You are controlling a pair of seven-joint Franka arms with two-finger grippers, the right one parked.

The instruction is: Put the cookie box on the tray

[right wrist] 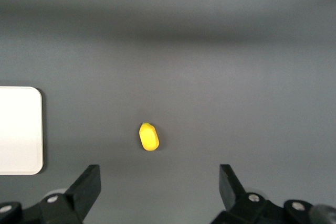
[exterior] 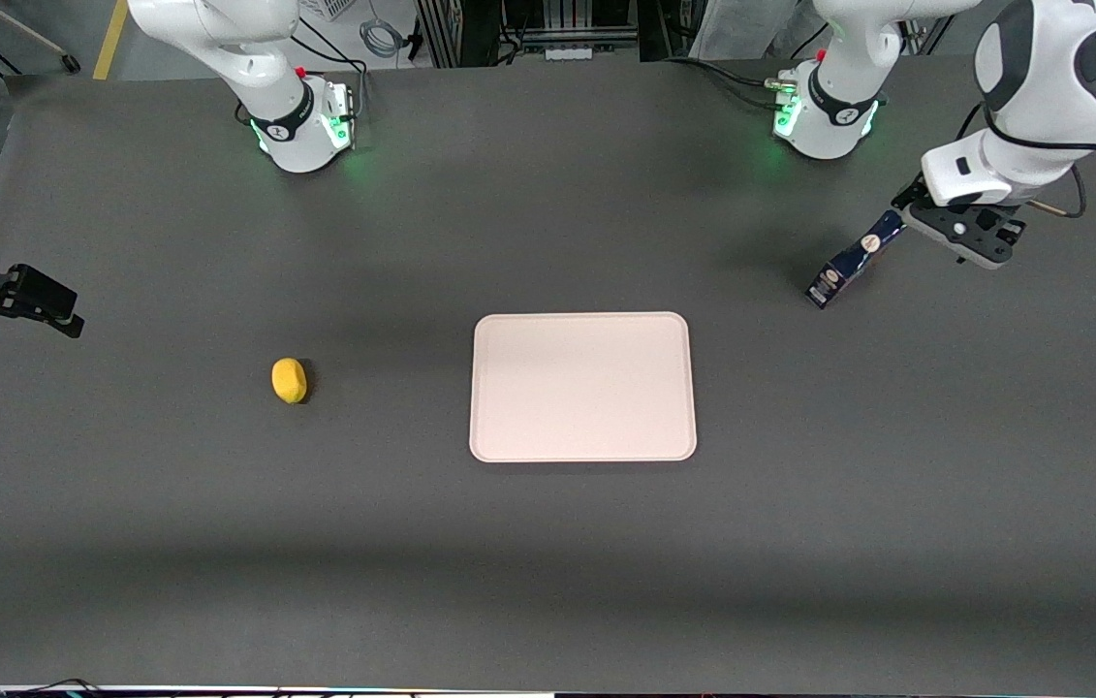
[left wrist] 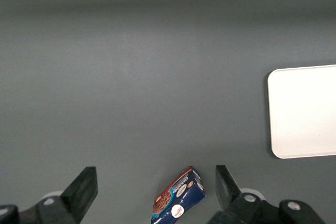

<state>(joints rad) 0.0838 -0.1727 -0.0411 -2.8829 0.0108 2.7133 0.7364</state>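
Fingers (left wrist: pixel 80 190) spread wide, nothing clamped – gripper (left wrist: pixel 156 188) hangs over the cookie box (left wrist: pixel 178 201), which lies between them on the surface (exterior: pixel 548 562) toward the working arm's end, well apart from the tray (exterior: pixel 582 386). Risk, as I judge it: box sits skewed to the fingers – closing could twist or push it instead of seating it squarely
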